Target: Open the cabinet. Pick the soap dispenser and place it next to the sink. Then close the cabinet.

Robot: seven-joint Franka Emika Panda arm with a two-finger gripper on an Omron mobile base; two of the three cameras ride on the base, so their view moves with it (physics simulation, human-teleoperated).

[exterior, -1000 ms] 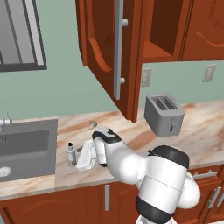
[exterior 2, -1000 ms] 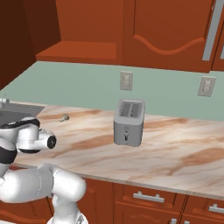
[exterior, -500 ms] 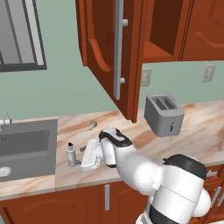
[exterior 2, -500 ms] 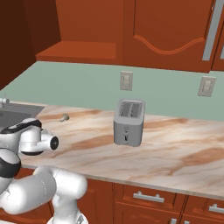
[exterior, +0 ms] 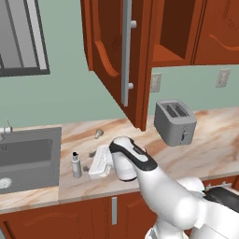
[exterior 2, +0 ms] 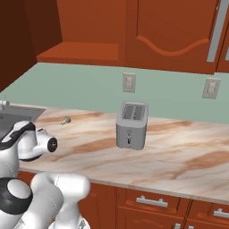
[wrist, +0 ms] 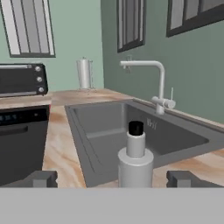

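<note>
The soap dispenser [exterior: 76, 165], a slim grey bottle with a black pump top, stands upright on the counter just right of the sink [exterior: 28, 156]. My gripper [exterior: 90, 164] hovers low to its right, open, fingers pointing at the bottle with a small gap to it. In the hand view the soap dispenser [wrist: 135, 157] rises in line with the space between the spread fingertips [wrist: 43, 178] of my gripper [wrist: 112, 179], the sink [wrist: 100, 127] behind it. The cabinet [exterior: 109, 56] hangs open, its door with the silver bar handle [exterior: 126, 51] swung out over the counter.
A grey toaster [exterior: 175, 122] [exterior 2: 132, 124] stands on the counter to the right. A small knob-like object [exterior: 98, 133] [exterior 2: 66, 120] lies near the wall. The faucet [wrist: 153, 83] rises behind the sink. The open door hangs above and right of the hand.
The hand has drawn back a little to the right, away from the soap dispenser, which stays standing. The arm's elbow has swung lower and to the right.
</note>
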